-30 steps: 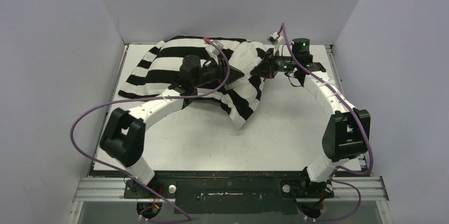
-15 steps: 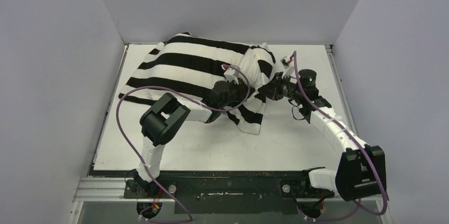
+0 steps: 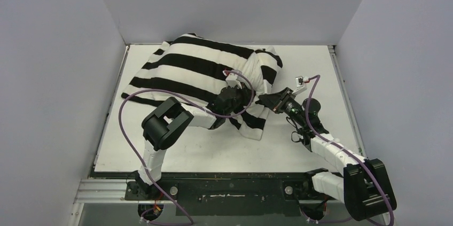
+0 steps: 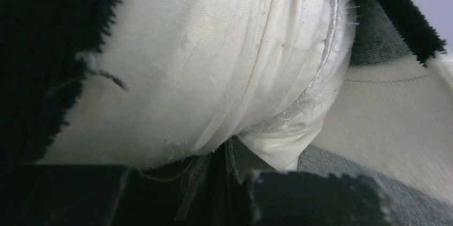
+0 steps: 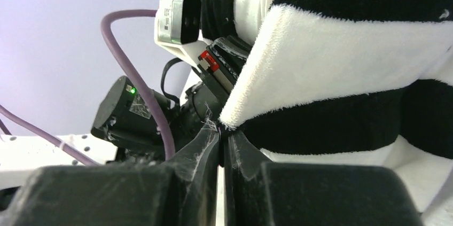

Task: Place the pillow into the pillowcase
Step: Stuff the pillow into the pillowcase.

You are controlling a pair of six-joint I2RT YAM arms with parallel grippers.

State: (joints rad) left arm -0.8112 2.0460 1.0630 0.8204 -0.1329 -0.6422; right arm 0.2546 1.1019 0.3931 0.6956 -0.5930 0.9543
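The left end effector [image 4: 228,156] is inside the striped sleeve, its jaws pressed together on the seamed edge of the pillow [image 4: 213,49]. Just beside it, the right end effector [image 5: 221,143] is pinched closed on the hem of the pillowcase [image 5: 342,44]. The pillowcase covers most of the pillow, and the bundle lies on the far left part of the desk [image 3: 299,146].

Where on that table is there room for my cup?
The table is bare at its far right corner and along the near strip between the arm bases. The far left is filled by the striped pillowcase; the left gripper and right gripper crowd its near right edge.
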